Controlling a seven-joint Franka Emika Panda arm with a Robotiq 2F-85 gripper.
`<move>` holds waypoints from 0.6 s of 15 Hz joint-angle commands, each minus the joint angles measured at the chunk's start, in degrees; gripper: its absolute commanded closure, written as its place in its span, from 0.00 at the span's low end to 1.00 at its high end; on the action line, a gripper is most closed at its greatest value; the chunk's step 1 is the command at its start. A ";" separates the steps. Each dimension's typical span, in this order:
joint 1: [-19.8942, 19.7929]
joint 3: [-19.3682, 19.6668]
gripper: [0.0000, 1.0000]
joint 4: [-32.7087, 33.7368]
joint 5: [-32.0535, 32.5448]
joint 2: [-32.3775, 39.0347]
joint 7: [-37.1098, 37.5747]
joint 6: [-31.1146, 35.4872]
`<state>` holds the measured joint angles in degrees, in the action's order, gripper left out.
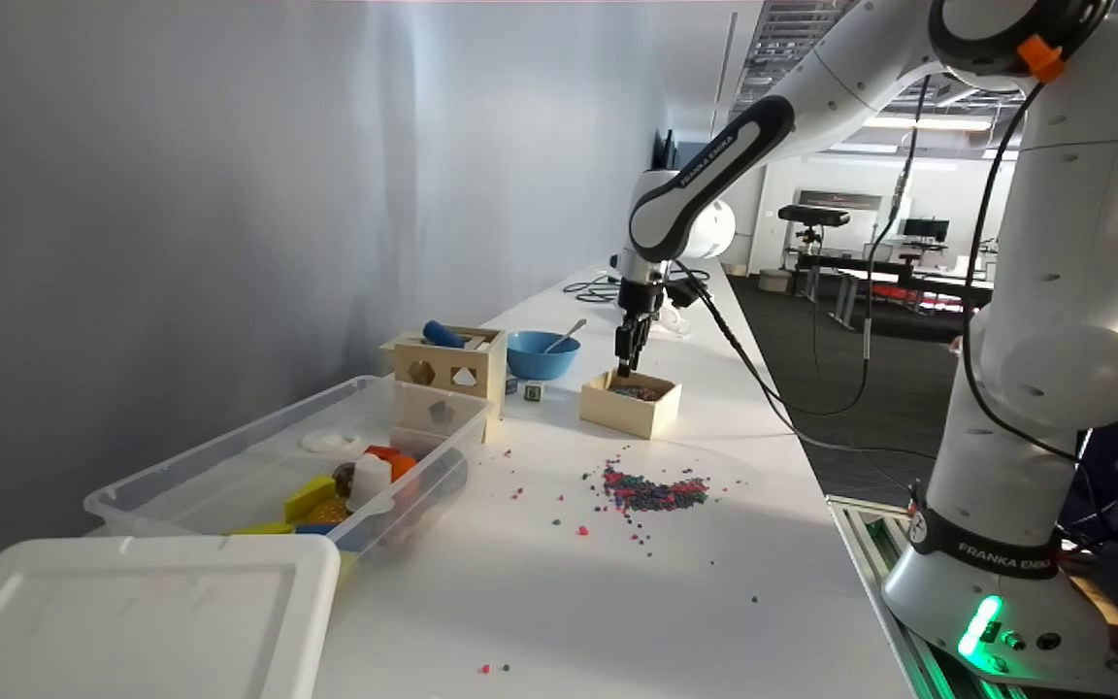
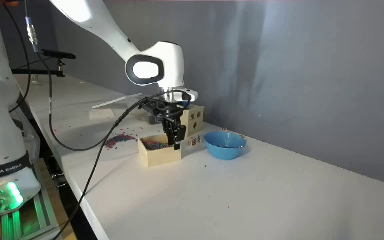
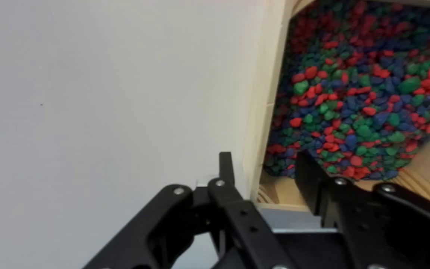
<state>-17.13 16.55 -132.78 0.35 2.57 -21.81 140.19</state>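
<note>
Claw (image 3: 265, 162), spread wide and gripping nothing, straddles one wall (image 3: 258, 130) of the wooden box (image 2: 162, 157) holding colored pebbles (image 3: 357, 104).

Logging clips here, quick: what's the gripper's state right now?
Gripper: open, holding nothing; in the wrist view a wall of the box shows between its parted jaws.
</note>
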 commanded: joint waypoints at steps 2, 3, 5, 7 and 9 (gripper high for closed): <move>-0.30 0.57 0.14 -3.31 1.36 -5.16 6.33 -4.42; -0.39 0.70 0.07 -3.63 0.90 -5.46 7.11 -4.63; -0.54 1.05 0.00 -3.88 -0.15 -5.36 8.78 -2.49; -0.27 0.97 0.04 -2.14 0.01 -3.55 7.72 -3.06; -0.44 1.06 0.00 -2.14 0.03 -3.56 8.62 -2.38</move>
<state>-17.64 17.56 -134.98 0.32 -0.96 -13.26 137.94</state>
